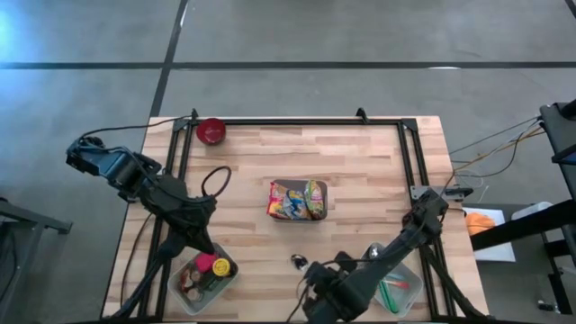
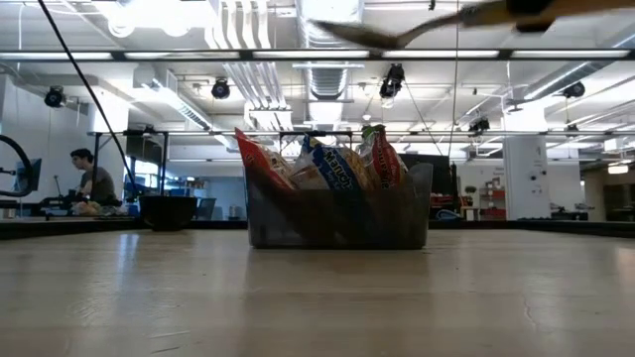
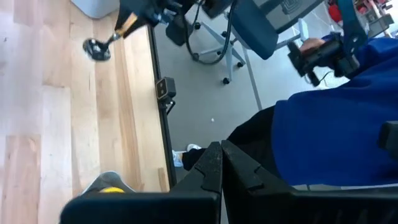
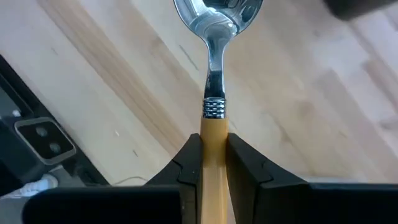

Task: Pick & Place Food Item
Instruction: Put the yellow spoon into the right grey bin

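Jaws on your right gripper (image 4: 213,163) are pinched on the yellow handle of a spoon (image 4: 214,37), held low over the desk (image 1: 360,171) near 6 o'clock, while the left gripper (image 3: 221,168) hangs closed and empty above the 7 o'clock container (image 1: 203,278). Your food packets sit upright in the dark bin (image 1: 300,201) at the desk's centre. With so narrow a hold on a smooth handle, the spoon could swivel or slip if its bowl catches the bin's rim or the packets.
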